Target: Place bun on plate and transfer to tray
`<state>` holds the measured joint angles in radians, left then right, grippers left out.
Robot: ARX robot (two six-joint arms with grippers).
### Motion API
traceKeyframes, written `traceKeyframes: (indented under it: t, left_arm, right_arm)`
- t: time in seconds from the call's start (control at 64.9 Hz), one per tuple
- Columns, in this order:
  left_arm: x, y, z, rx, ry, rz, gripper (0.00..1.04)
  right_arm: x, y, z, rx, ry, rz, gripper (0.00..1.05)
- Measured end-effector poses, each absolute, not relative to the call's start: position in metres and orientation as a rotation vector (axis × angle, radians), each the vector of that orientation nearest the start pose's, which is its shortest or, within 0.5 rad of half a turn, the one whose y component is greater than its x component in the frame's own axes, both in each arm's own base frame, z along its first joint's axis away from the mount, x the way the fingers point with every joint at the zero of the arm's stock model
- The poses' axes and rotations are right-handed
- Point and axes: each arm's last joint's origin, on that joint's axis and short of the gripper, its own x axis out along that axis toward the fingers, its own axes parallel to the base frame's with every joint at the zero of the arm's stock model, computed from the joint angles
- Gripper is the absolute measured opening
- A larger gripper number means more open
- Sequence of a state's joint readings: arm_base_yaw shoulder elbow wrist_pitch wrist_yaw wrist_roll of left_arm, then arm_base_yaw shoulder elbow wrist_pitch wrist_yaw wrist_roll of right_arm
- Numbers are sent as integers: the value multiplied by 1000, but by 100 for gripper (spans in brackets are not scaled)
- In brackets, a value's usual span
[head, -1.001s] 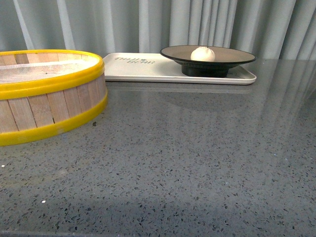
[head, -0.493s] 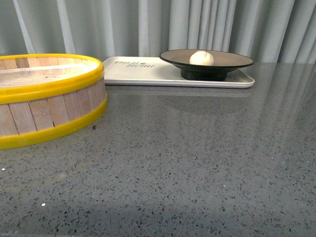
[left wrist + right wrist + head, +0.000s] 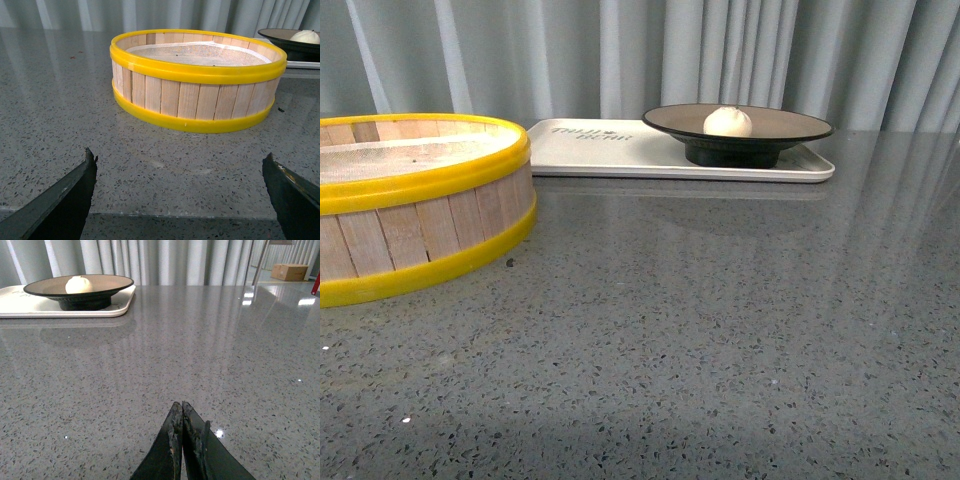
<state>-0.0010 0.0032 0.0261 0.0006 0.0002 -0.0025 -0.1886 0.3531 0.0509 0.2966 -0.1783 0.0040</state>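
- Right wrist view: the right gripper (image 3: 181, 412) has its two dark fingers pressed together with no gap and nothing between them, held low over bare speckled grey table (image 3: 200, 355).
- Left wrist view: the left gripper (image 3: 180, 162) has its jaws spread wide, one dark finger at each side of the picture, holding nothing; only table surface lies between them.
- Beyond the left gripper stands the steamer basket (image 3: 197, 80), round, wooden-slatted, with yellow bands at top and bottom and a pale mesh liner inside. In the front view it sits at the table's left edge.
- The tray (image 3: 620, 150), off-white with dark lettering near its left end, lies along the far edge of the table, just behind the basket's right side.
- The plate (image 3: 780, 125) stands upright on the right half of the tray, on its black foot.
- The bun (image 3: 728, 122) rests in the plate, near its middle.
- Grey pleated curtains (image 3: 570, 55) hang behind the table.
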Motion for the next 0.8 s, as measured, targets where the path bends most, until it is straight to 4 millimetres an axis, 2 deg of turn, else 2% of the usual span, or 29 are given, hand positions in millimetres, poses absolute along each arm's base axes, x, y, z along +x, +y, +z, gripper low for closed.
traceKeyframes:
  t: [0.246, 0.37, 0.631, 0.801]
  left_arm:
    - [96, 0, 172, -2, -23, -1, 98]
    - [96, 0, 172, -2, -23, -2, 98]
    - [96, 0, 172, -2, -23, -1, 98]
    - [96, 0, 172, -2, -23, -1, 98]
  right_arm:
    - [114, -7, 171, 3, -6, -37, 2]
    - [112, 0, 168, 2, -7, 3, 2]
    - [108, 0, 168, 3, -7, -3, 2]
    - [98, 0, 166, 2, -6, -2, 2]
